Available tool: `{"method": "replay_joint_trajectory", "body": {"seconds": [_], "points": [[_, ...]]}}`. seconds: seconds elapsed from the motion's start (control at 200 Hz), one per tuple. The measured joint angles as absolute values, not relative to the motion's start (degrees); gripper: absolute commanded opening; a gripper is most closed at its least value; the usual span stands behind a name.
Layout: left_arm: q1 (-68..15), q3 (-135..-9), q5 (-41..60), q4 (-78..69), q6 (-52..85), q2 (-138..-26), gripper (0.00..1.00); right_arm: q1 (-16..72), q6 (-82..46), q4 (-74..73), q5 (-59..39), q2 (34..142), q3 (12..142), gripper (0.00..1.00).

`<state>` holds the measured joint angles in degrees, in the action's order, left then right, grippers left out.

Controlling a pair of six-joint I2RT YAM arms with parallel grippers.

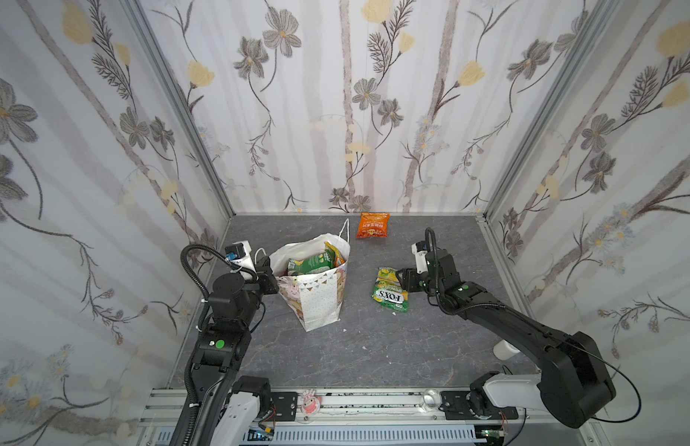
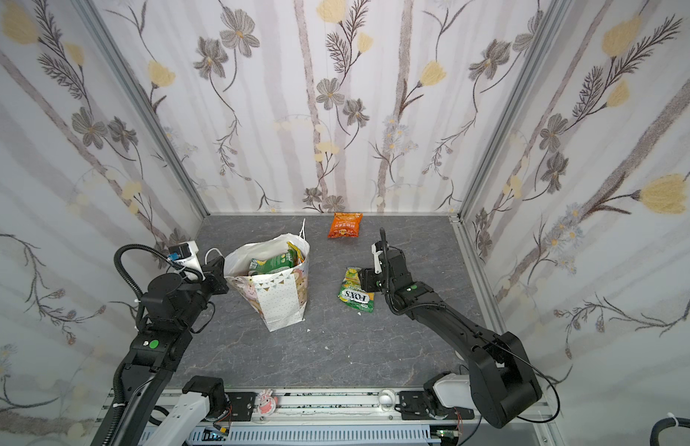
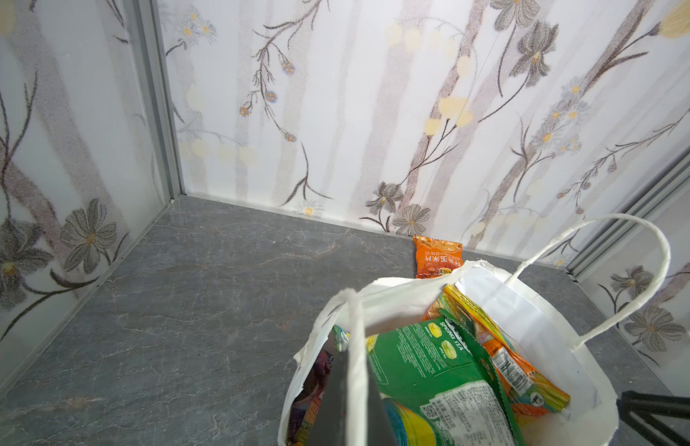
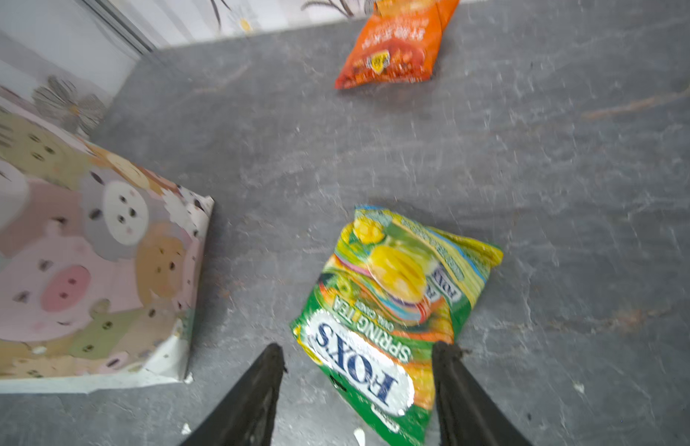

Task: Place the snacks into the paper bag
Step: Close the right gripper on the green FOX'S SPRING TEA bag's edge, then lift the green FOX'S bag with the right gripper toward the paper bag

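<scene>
On the left, the left claw [image 3: 355, 370] is closed on the near cord handle and rim of the paper bag [image 1: 320, 301], pulling its mouth open. The bag stands upright on the grey counter [image 1: 374, 355], its top edge crumpled. Inside, a green packet [image 1: 310, 264] and an orange-yellow packet [image 1: 333, 251] reach close to the mouth, and the left wrist view shows a purplish packet edge beside them.

Further right, two snacks lie outside the bag. An orange packet [image 1: 372, 224] sits against the back wall. A green-yellow FOX'S packet [image 1: 389, 289] lies flat on the counter, near the bag but apart from it.

The right claw [image 4: 357, 370] is still well above the FOX'S packet with its jaws wide and the printed end between them. One fingertip overlaps the packet's edge and the other stands just clear, so nothing is gripped yet.

Likely troubles:
- The overlapping finger may pin the film to the counter instead of sliding beside it, so the close catches only a fold.
- Glossy plastic could slip out during the lift.
- The bag is fairly full, so the packet may snag on the rim, the far handle or the upright packets and fall outside.
- The bag is held by one side only, so a push from the right could tip it or tear the paper.
</scene>
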<state>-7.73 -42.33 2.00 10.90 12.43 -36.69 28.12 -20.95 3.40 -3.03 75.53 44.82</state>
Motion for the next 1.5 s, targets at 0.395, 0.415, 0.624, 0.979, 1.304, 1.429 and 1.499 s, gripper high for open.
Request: {"method": "replay_joint_trajectory", "body": {"seconds": [0.395, 0.415, 0.624, 0.979, 1.304, 1.429, 1.499], "points": [[-7.75, -42.3, 2.0, 10.87, 12.43, -36.64, 0.05, 27.53, -20.27, -2.59, -4.84, 81.69, 34.28, 0.69], [-7.75, -42.3, 2.0, 10.87, 12.43, -36.64, 0.05, 27.53, -20.27, -3.16, -5.02, 82.08, 34.11, 0.69], [-7.75, -42.3, 2.22, 10.63, 12.49, -36.64, 0.05, 27.44, -20.27, -8.49, -7.57, 86.3, 32.97, 0.68], [-7.73, -42.3, 2.17, 10.52, 12.45, -36.38, 0.05, 26.72, -22.09, -13.87, -8.58, 90.45, 34.04, 0.35], [-7.73, -42.26, 2.15, 10.52, 12.45, -36.42, 0.05, 26.52, -25.04, -13.85, -8.56, 88.58, 34.52, 0.0], [-7.73, -42.26, 2.15, 10.52, 12.45, -36.36, 0.05, 26.5, -25.45, -12.6, -8.54, 86.59, 35.11, 0.0], [-7.73, -42.24, 2.15, 10.52, 12.45, -36.32, 0.05, 26.5, -25.45, -11.68, -8.64, 85.3, 35.77, 0.0]]}}
